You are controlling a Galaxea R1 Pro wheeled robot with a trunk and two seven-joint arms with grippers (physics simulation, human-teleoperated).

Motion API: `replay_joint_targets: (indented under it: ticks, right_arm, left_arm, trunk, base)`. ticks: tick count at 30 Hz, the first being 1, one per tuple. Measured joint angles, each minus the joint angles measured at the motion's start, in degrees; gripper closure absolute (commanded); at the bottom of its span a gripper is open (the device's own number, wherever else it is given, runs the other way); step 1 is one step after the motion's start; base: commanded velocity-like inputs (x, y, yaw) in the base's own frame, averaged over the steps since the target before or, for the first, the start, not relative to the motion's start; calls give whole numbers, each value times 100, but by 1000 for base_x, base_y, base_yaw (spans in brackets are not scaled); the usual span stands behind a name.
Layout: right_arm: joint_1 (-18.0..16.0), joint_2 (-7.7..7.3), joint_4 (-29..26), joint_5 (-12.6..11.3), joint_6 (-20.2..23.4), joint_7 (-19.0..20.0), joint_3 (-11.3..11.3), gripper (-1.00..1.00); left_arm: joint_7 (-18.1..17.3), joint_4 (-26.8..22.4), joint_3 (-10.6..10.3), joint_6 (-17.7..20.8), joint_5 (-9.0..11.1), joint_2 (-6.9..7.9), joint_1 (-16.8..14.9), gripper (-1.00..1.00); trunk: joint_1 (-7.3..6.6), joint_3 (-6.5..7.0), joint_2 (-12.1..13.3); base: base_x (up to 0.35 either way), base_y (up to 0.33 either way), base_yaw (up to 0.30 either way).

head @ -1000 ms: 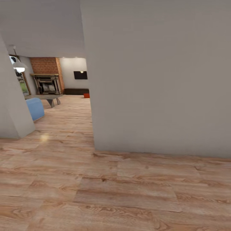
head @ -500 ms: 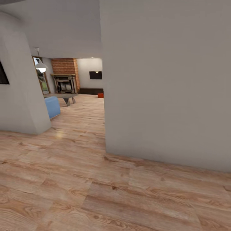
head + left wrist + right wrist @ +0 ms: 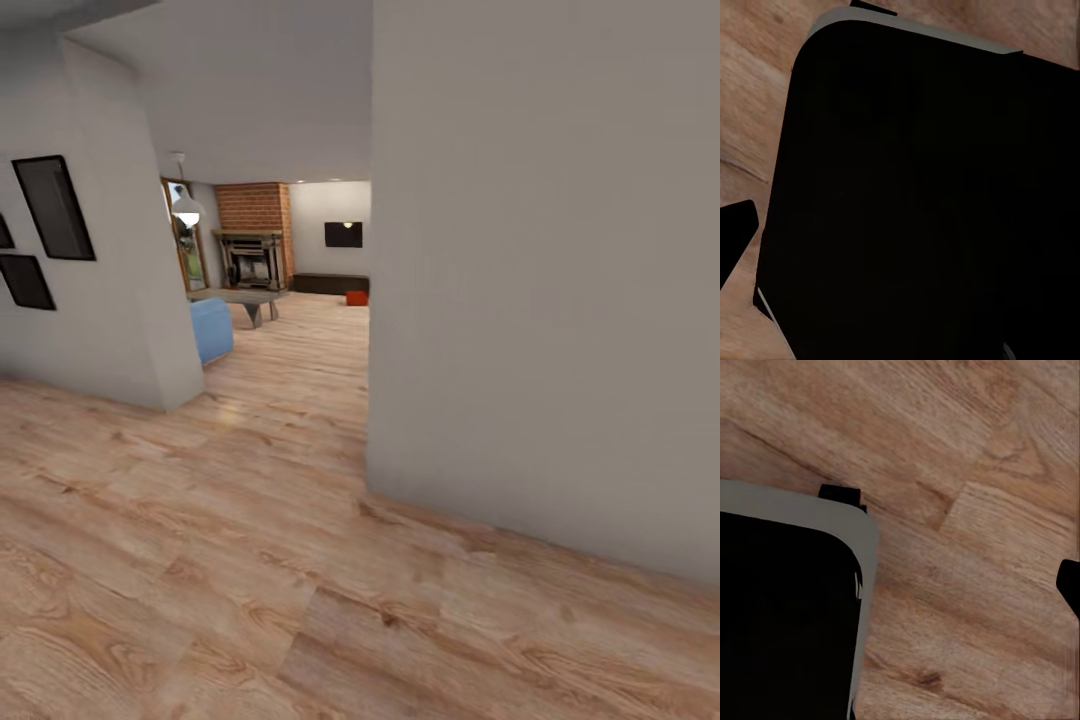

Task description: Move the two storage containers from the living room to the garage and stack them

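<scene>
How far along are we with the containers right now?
Nothing looks done yet. One orange-red storage container sits on the living room's wood floor by the dark bench, far down the passage past the wall corner. In hand: the approach. Left: reaching it, finding the second, carrying both to the garage, stacking.

- A broad grey-white wall (image 3: 545, 280) fills the head view from 12 to 4 o'clock, its corner edge near centre.
- Light wood plank floor (image 3: 250, 560) runs from 6 o'clock into the far room.
- At 9 o'clock, another wall (image 3: 105, 290) carries black picture frames (image 3: 55, 208).
- Toward 11 o'clock: a blue seat (image 3: 211, 329), a low grey table (image 3: 240, 298), a red brick fireplace (image 3: 254, 235), a hanging lamp (image 3: 186, 208), a window (image 3: 187, 250).
- A black TV (image 3: 343, 234) hangs above a long dark bench (image 3: 328, 283).
</scene>
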Motion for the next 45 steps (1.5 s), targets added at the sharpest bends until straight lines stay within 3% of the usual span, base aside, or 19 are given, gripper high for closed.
replay_joint_targets:
  ticks: [45]
  right_arm:
    - [-3, 0, 0, -9, 4, 0, -9, -100]
  left_arm:
    - [0, 0, 4, -10, 0, 0, 0, -100]
  trunk:
    - [0, 0, 0]
  base:
    - [322, 0, 269]
